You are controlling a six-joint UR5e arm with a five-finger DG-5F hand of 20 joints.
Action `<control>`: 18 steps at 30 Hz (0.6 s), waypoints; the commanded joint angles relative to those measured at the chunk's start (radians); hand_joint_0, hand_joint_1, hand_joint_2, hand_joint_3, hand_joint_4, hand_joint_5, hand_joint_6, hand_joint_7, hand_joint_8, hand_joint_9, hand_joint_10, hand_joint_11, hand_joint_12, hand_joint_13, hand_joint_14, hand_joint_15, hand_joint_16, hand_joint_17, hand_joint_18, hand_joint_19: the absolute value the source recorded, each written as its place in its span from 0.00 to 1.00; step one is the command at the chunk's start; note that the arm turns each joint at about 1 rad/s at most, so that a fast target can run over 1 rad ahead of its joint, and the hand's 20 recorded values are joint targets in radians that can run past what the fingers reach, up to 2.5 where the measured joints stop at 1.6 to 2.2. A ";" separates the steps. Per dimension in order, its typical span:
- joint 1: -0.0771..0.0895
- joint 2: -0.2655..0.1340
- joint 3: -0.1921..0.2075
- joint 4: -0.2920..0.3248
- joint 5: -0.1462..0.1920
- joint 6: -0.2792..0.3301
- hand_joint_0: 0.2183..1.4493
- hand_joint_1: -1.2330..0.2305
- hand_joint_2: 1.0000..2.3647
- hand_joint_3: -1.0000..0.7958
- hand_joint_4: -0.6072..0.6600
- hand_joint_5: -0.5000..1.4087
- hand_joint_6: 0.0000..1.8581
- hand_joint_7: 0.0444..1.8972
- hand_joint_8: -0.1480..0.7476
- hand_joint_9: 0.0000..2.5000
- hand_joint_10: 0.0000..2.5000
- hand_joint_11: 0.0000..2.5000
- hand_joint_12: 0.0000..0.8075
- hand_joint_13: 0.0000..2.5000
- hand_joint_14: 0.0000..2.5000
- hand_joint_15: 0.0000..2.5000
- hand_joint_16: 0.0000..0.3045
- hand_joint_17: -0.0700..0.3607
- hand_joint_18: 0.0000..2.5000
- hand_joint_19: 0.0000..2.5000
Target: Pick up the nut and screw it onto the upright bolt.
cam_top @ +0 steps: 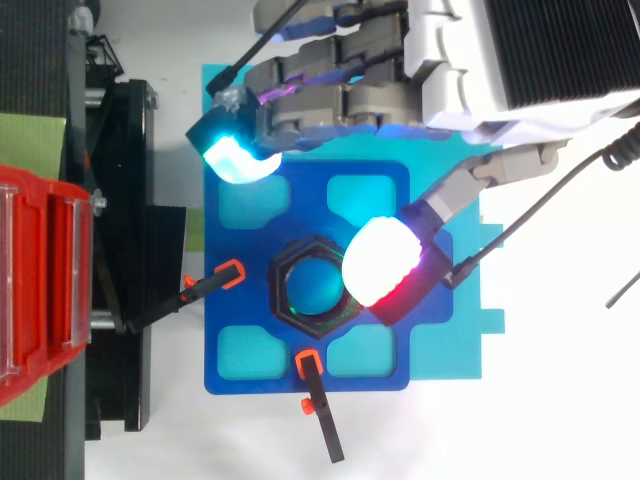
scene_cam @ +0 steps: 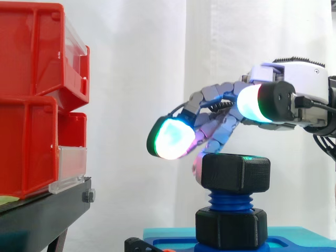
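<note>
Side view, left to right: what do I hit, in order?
red bins → glowing fingertip → black nut sitting on the blue bolt → palm of the hand. The black stand is left out because it overlaps the bins.

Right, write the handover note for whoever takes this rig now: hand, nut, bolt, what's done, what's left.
Hand: open, fingers relaxed, above and behind the nut. The thumb pad sits higher than the nut and does not clamp it.
Nut: level on top of the upright blue bolt. Bare threads show between it and the black hex collar at the bolt's foot, on the blue plate.
Done: the nut is placed on the bolt.
Left: probably turning it further down. Whether it has caught the thread cannot be told.
</note>
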 commanded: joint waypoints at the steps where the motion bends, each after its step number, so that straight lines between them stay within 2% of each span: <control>1: 0.021 0.000 0.000 0.018 0.009 0.002 0.24 0.71 0.00 0.28 0.61 0.21 0.27 0.32 0.36 0.32 0.00 0.00 0.20 0.24 0.00 0.00 0.05 0.25 0.11 0.00; 6: 0.050 0.000 0.000 0.017 0.039 0.002 0.22 0.75 0.00 0.28 0.59 0.20 0.27 0.30 0.35 0.25 0.00 0.00 0.26 0.14 0.00 0.00 0.07 0.28 0.00 0.00; 7: 0.058 0.000 0.000 0.013 0.055 0.002 0.22 0.75 0.00 0.28 0.59 0.20 0.27 0.30 0.35 0.25 0.00 0.00 0.26 0.14 0.00 0.00 0.07 0.28 0.00 0.00; 8: 0.058 0.000 0.000 0.013 0.055 0.002 0.22 0.76 0.00 0.28 0.59 0.20 0.27 0.30 0.35 0.23 0.00 0.00 0.27 0.12 0.00 0.00 0.08 0.29 0.00 0.00; 10: 0.069 0.000 0.000 0.010 0.068 0.002 0.22 0.78 0.00 0.28 0.59 0.20 0.27 0.30 0.35 0.22 0.00 0.00 0.28 0.11 0.00 0.00 0.08 0.29 0.00 0.00; 14: 0.083 0.000 0.000 0.004 0.075 0.002 0.21 0.79 0.00 0.28 0.58 0.19 0.27 0.30 0.34 0.19 0.00 0.00 0.31 0.08 0.00 0.00 0.09 0.30 0.00 0.00; 18: 0.089 0.000 0.000 -0.005 0.076 0.004 0.21 0.81 0.00 0.28 0.58 0.19 0.27 0.30 0.33 0.15 0.00 0.00 0.32 0.06 0.00 0.00 0.09 0.31 0.00 0.00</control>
